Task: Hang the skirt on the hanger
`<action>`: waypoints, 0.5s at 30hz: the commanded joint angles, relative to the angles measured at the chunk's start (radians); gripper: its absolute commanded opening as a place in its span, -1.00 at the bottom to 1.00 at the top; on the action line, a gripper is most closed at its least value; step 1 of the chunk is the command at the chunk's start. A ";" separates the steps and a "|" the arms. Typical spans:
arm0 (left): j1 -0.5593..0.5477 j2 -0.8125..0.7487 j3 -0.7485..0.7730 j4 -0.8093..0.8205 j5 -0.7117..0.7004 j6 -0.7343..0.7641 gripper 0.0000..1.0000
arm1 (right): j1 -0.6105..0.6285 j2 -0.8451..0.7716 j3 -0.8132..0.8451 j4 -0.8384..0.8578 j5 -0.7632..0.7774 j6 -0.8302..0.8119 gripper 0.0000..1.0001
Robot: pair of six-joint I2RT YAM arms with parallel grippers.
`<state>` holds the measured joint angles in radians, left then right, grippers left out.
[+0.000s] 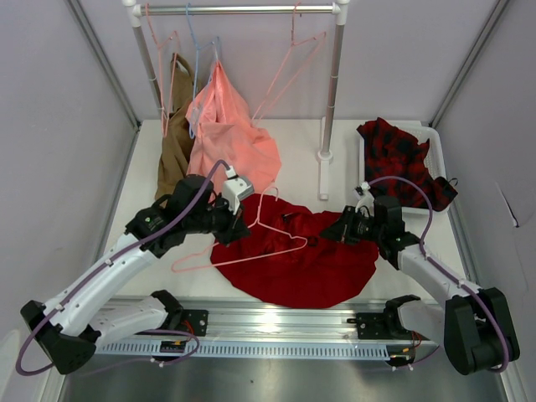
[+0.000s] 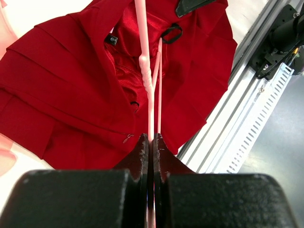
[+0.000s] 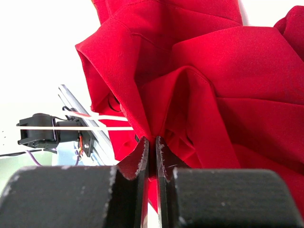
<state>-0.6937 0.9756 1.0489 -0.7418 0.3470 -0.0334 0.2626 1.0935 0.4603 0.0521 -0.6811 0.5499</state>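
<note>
The skirt (image 1: 314, 264) lay spread flat, straight out ahead of the left gripper (image 2: 151, 139). It bunched up right at the tips of the right gripper (image 3: 152, 141), which was pinched shut on a fold. The hanger (image 2: 141, 33) sat on top with its wire clamped tight in the left gripper. Its long bar ran across towards the right one, hook pointing away from the arm bases. I'd say hold the hanger steady, lift the waistband open, then slide it over one end.
</note>
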 commanded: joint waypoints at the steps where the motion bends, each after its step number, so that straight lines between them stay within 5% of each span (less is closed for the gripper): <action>1: -0.006 0.020 0.000 0.021 -0.028 0.012 -1.00 | -0.006 -0.037 0.003 0.023 -0.026 0.019 -1.00; 8: -0.006 0.037 0.002 0.013 -0.077 0.004 -1.00 | -0.006 0.002 0.021 -0.034 0.021 -0.004 -0.96; 15: -0.007 0.034 -0.006 0.025 -0.059 0.009 -1.00 | 0.042 -0.055 0.089 -0.268 0.339 -0.028 -0.02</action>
<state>-0.6941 1.0157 1.0462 -0.7425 0.2935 -0.0338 0.2771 1.0859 0.4801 -0.1013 -0.5179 0.5430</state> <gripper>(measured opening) 0.025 0.445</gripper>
